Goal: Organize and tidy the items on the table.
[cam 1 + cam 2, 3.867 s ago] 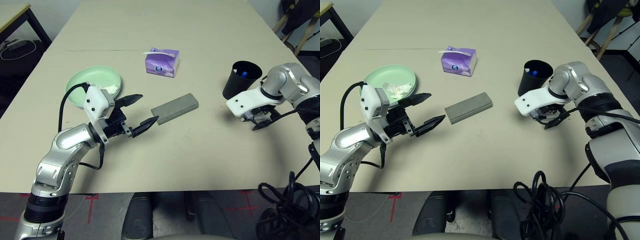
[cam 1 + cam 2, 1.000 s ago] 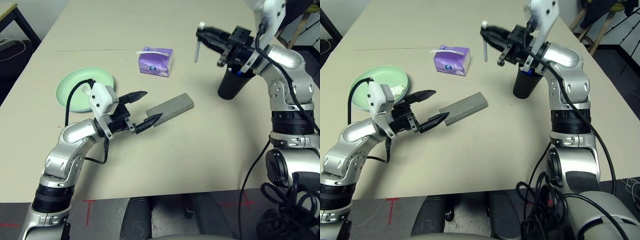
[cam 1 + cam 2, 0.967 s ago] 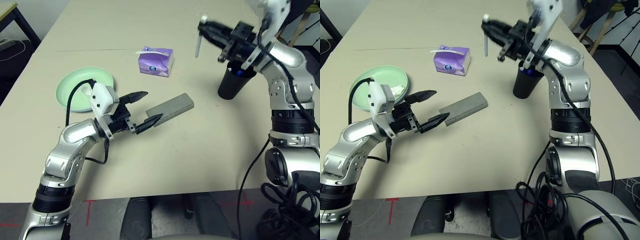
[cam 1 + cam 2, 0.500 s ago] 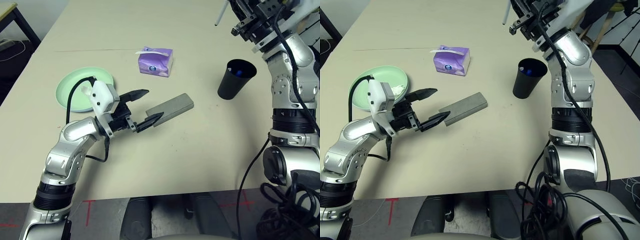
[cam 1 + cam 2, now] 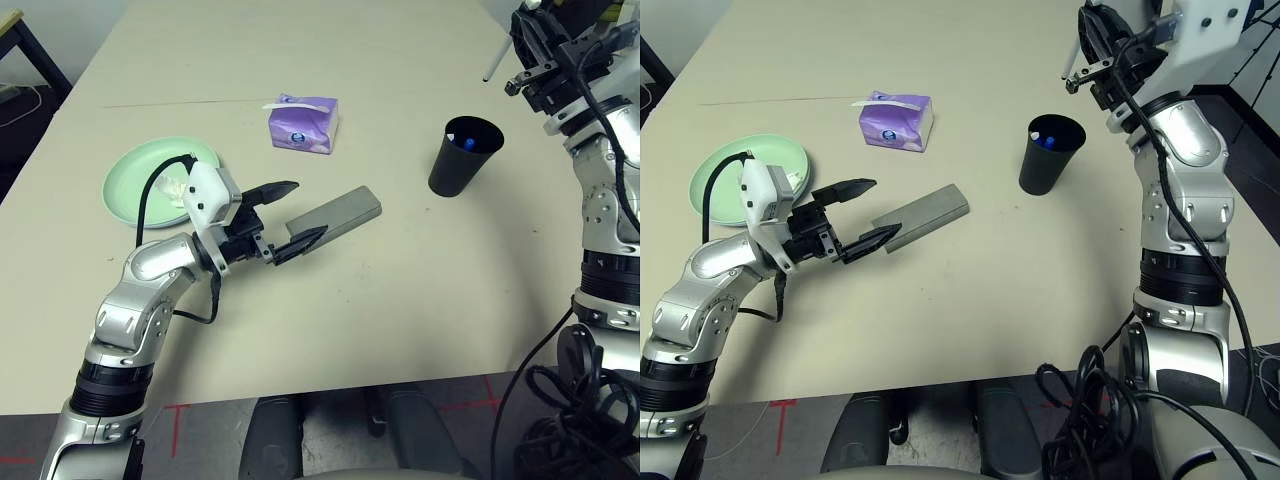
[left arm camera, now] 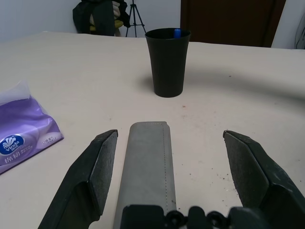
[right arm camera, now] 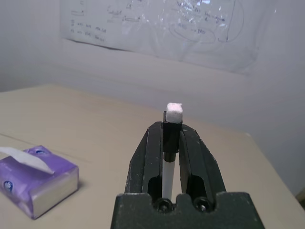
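Right wrist view: pen (image 7: 167,164) pinched between closed fingers of right pincer (image 7: 171,143), capped end up. Thin, light, stiff, smooth; likely to swivel if held near tip, so mid-shaft hold suits. Pen raised above and beyond cup (image 5: 1048,155) on counter (image 5: 1040,280). Case (image 5: 330,215) lies flat on table, below and ahead of wide-open fingers of left pincer (image 5: 290,217), untouched. Rigid, oblong; grip across narrow sides.

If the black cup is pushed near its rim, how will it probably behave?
The black cup is tall and narrows toward its base, so it would probably tip rather than slide. It looks thin-walled and light, so a small push may move it. The pen standing inside could shift and add to the tipping.
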You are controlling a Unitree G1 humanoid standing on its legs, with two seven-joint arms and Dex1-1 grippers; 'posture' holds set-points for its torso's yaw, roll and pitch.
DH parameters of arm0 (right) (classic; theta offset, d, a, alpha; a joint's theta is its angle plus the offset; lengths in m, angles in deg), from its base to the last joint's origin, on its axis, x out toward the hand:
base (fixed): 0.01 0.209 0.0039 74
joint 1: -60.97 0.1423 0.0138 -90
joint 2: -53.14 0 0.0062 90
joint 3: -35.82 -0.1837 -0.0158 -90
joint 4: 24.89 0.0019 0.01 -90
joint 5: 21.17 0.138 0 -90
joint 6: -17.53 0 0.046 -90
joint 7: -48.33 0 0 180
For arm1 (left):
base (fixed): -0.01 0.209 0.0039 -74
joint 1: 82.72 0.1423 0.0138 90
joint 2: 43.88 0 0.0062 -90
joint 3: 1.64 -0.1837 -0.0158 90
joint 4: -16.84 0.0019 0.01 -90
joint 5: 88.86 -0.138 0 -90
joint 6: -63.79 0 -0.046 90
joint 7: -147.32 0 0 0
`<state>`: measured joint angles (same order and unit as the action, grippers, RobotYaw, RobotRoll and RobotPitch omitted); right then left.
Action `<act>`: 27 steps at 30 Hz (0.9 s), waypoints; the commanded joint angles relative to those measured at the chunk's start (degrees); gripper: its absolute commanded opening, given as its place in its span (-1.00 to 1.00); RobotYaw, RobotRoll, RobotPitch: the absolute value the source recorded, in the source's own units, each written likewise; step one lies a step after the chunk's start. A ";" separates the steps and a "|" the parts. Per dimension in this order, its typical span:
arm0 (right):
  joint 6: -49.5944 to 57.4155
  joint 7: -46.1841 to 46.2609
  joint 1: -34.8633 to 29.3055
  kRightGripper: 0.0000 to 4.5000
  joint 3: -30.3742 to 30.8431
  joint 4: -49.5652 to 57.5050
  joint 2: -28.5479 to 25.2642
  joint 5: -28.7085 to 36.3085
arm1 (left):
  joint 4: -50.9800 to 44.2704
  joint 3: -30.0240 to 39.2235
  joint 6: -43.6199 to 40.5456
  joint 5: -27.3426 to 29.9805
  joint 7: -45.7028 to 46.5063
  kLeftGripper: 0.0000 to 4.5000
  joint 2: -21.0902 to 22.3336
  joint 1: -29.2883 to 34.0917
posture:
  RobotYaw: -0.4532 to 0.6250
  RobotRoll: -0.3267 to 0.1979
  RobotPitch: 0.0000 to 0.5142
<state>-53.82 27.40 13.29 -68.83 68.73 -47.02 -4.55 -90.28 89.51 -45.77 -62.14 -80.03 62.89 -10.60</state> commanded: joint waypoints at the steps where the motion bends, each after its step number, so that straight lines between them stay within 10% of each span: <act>1: 3.49 0.61 -1.37 -0.86 -0.73 2.80 -0.43 1.93 | 0.27 -0.62 0.16 -0.45 -0.49 1.00 0.03 -0.29 | -0.22 0.25 -0.35; 23: 12.75 2.59 -8.72 -0.86 1.46 7.35 -0.88 2.49 | -0.13 -0.63 -0.18 -0.27 -1.03 1.00 0.45 -0.23 | -0.23 0.25 -0.36; 27: 13.85 3.00 -8.97 -0.27 1.68 7.31 -0.65 2.06 | -0.15 -0.26 -0.22 -0.23 -1.02 1.00 0.59 -0.30 | -0.22 0.25 -0.37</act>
<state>-40.53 30.07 5.17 -67.52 74.93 -47.30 -2.22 -90.25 89.51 -45.79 -62.11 -80.56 62.93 -10.80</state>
